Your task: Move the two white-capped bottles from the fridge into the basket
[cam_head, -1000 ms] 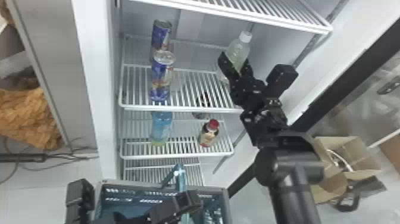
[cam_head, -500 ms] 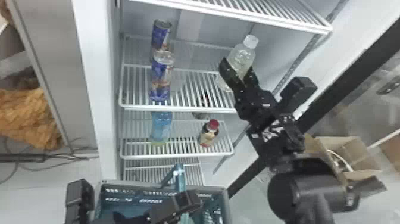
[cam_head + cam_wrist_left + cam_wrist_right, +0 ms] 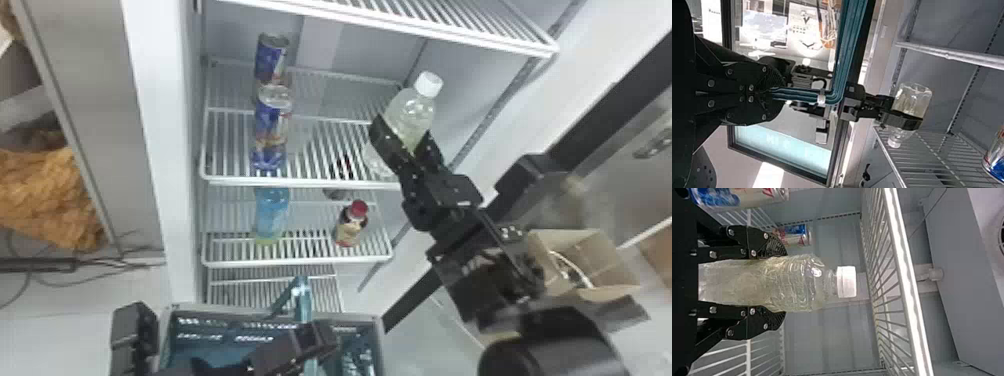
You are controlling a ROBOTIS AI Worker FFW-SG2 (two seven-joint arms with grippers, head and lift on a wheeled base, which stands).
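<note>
The clear plastic bottle with a white cap (image 3: pixel 412 110) has just come nearer to you, at the front right corner of the white wire shelf (image 3: pixel 300 183); that likely begins its trip to the basket. Nearest you, your left gripper (image 3: pixel 783 94) is clamped on the teal handle (image 3: pixel 850 47) of the grey-rimmed teal plastic basket (image 3: pixel 225 310), by the white fridge (image 3: pixel 155 100). Something clear lies at the basket's right side; you cannot tell whether it is the second bottle. Farther off, your right arm (image 3: pixel 490 275) slants up and inward, its right gripper (image 3: pixel 785 284) closed around the bottle's body, cap uppermost, tilted right.
</note>
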